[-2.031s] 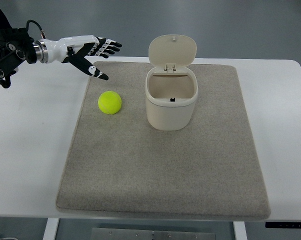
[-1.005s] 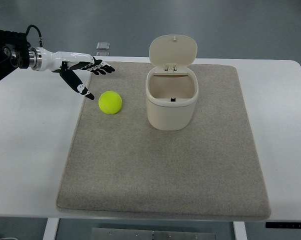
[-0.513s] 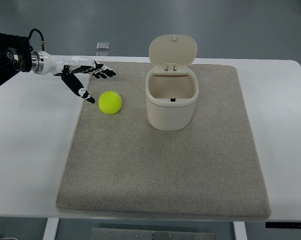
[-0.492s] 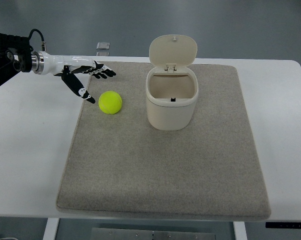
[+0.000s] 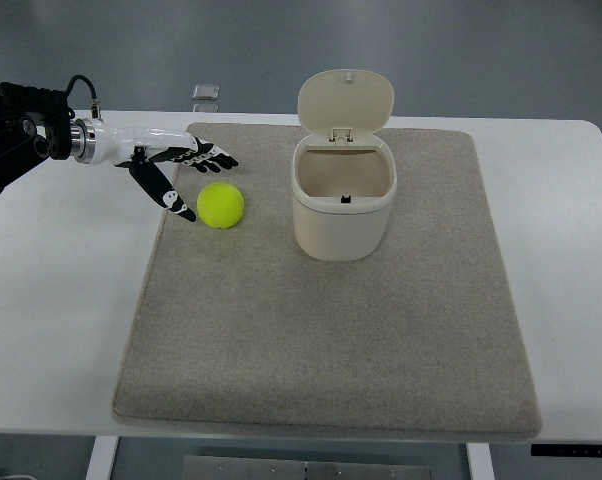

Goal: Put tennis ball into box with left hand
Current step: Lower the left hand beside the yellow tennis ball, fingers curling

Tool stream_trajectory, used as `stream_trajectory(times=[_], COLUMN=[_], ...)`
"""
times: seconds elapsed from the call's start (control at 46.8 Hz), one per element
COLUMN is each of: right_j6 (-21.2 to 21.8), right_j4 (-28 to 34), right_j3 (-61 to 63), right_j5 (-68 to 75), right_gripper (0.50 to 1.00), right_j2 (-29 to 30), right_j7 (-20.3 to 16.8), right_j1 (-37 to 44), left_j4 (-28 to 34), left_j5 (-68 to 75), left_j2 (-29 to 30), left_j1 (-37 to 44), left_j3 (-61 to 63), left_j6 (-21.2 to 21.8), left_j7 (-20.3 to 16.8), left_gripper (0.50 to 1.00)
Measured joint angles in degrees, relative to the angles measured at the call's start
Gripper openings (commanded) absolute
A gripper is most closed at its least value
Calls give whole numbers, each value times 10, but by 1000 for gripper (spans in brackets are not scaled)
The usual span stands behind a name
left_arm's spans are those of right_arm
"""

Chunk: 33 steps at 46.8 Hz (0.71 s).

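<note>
A yellow-green tennis ball (image 5: pixel 220 205) lies on the grey mat (image 5: pixel 331 330), left of the box. The box (image 5: pixel 343 195) is a cream bin with its hinged lid (image 5: pixel 345 100) tipped up and back, so its inside shows. My left hand (image 5: pixel 193 178) reaches in from the left edge, white with black fingertips. Its fingers are spread and hold nothing. The thumb (image 5: pixel 171 198) points down just left of the ball, and the other fingers (image 5: pixel 209 157) lie just above and behind it. I see a small gap between hand and ball. The right arm is out of view.
The mat lies on a white table (image 5: pixel 61 300) that runs on to both sides. A small grey object (image 5: pixel 206 93) sits at the table's far edge, behind the hand. The floor beyond is dark grey.
My left hand has come down and toward the front, from above the mat's far left corner to right beside the ball. Its fingers stay spread. Ball and box have not moved.
</note>
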Motion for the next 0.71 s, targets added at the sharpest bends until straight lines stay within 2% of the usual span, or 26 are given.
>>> stream_trajectory(times=[0.705], right_j6=[0], right_j4=[0], right_j3=[0], right_j5=[0], right_gripper=[901], right_j2=[0], right_j7=[0], right_j1=[0], left_j4=[-19], left_j5=[3], left_j2=[-12], left_j1=[18], left_j3=[5], left_j6=[21], left_j7=[0], left_gripper=[954])
